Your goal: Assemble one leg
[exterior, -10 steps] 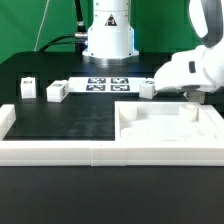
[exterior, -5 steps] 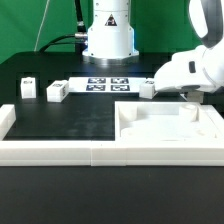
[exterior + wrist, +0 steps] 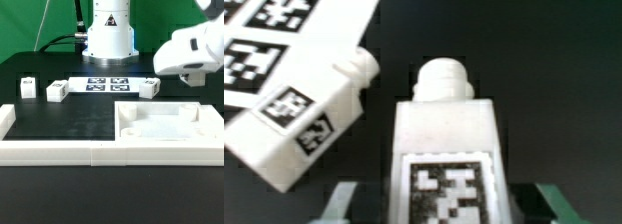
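counts | small white leg — 4; square panel — 1; marker board — 1

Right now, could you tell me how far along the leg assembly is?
Done: the panel lies flat by the front rail. In hand: one leg sits between the fingers, raised off the table. Left: seating it in the panel, where no leg stands yet; three other legs lie loose.
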You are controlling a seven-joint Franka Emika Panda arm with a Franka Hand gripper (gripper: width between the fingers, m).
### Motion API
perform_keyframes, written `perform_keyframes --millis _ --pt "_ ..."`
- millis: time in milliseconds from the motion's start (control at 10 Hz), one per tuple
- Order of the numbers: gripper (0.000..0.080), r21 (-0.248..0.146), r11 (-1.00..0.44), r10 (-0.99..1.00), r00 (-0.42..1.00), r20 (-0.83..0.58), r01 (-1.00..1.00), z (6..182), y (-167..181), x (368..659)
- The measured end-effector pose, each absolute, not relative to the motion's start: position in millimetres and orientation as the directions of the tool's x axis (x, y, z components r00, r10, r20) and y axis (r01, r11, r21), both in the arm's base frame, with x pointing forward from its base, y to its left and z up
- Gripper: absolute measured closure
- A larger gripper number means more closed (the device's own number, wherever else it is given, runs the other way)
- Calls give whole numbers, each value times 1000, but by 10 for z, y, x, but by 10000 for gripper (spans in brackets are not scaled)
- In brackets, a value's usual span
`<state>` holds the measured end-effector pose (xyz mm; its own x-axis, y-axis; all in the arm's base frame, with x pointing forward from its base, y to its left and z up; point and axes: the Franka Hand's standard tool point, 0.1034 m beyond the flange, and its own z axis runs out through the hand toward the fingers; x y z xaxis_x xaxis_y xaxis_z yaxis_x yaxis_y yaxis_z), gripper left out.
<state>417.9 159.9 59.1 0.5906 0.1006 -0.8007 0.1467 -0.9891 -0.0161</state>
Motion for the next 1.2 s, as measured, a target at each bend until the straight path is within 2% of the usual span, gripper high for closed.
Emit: perform_keyframes --millis 100,400,700,1000,1200 --pt "511 -14 -989 101 604 -791 148 699 1596 4216" --pt "509 -14 -989 103 614 -783 147 688 1603 4222" --pt "509 -32 -986 155 816 -557 165 588 1616 4464" --pt "509 -58 -977 215 916 -340 208 807 1531 4676" --pt "509 -54 -977 215 952 -217 209 931 1521 4687"
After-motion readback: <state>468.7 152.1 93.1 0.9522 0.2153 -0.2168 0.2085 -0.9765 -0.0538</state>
